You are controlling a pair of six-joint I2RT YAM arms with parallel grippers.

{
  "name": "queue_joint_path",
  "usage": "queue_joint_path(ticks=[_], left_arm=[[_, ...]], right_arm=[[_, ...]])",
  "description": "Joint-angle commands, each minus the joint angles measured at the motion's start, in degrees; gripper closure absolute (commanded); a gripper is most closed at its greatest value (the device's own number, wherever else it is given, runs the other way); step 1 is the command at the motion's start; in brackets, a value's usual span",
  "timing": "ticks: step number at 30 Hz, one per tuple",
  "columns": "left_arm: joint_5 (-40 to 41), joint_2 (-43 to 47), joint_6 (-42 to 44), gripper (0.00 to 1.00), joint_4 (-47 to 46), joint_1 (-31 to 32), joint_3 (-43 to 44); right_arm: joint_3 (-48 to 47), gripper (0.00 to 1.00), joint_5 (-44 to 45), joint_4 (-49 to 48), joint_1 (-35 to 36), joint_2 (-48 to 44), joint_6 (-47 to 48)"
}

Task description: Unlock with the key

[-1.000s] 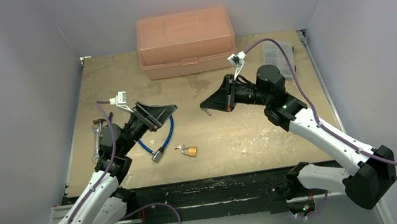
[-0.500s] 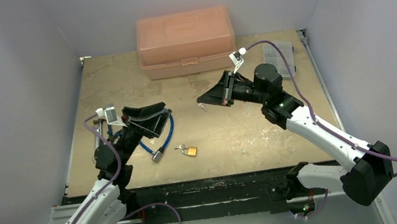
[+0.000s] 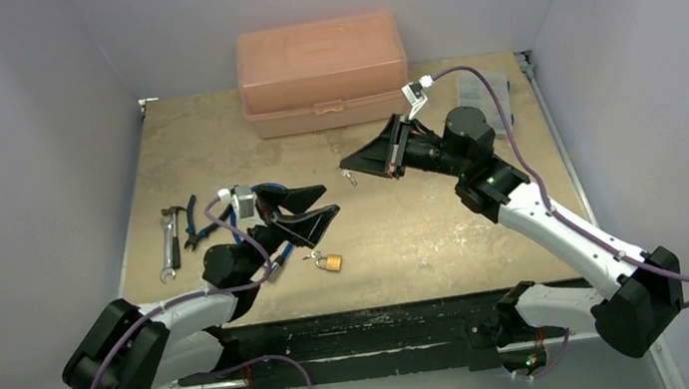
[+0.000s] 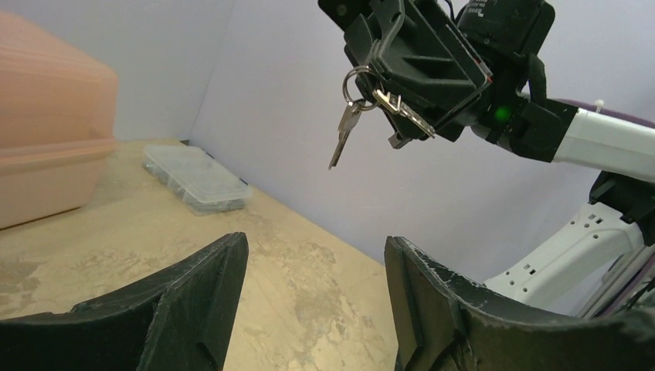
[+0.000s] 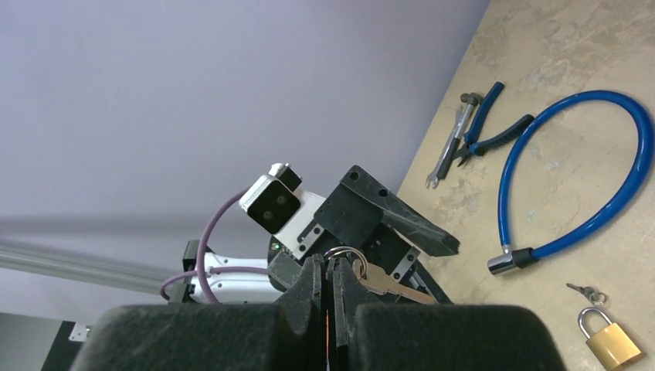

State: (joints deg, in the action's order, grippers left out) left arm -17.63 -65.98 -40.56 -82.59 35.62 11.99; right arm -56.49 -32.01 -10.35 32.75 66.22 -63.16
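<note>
My right gripper (image 3: 345,167) is shut on the small ring of the key (image 3: 352,179), held in the air over the middle of the table. In the left wrist view the silver key (image 4: 344,127) hangs from the ring with a second key beside it. The right wrist view shows the ring pinched at my gripper's tips (image 5: 330,263) and the key (image 5: 394,287) sticking out sideways. My left gripper (image 3: 329,201) is open and empty (image 4: 315,247), just above and behind the brass padlock (image 3: 329,263), facing the right gripper. Another tiny key (image 5: 587,292) lies beside the padlock (image 5: 610,345).
A blue cable lock (image 5: 610,201) with a metal end (image 5: 510,261) lies left of the padlock, partly under my left arm. Pliers (image 3: 194,224) and a wrench (image 3: 167,246) lie at the left. An orange box (image 3: 322,75) and a clear case (image 3: 486,93) stand at the back.
My left arm has folded low and its open gripper has swung right, over the padlock. My right gripper has risen slightly toward the back, still holding the key.
</note>
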Motion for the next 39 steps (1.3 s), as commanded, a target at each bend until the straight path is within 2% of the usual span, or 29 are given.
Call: queue_joint_path(ticks=[1,9,14,24,39], left_arm=[[-2.68,-3.09,7.30,0.30,-14.52,2.13,3.63],[-4.00,-6.17,14.93,0.30,-14.16,3.82,6.42],[-6.43,-7.76,17.09,0.34,-14.81,3.98,8.47],[-6.82,-9.92,16.41,0.47,-19.15,3.95,9.19],[-7.77,-7.53,15.07,0.51,-19.20,4.00,8.57]], right_arm=[[-0.90,1.00,0.80,-2.09,0.54,-2.31,-1.49],[0.10,1.00,0.55,-1.87,1.21,-3.13,-2.05],[0.46,1.00,0.70,-1.83,2.34,-2.98,-2.15],[1.29,1.00,1.49,-1.99,4.28,-1.86,-2.14],[3.32,1.00,2.38,-3.25,5.39,-0.61,-2.32]])
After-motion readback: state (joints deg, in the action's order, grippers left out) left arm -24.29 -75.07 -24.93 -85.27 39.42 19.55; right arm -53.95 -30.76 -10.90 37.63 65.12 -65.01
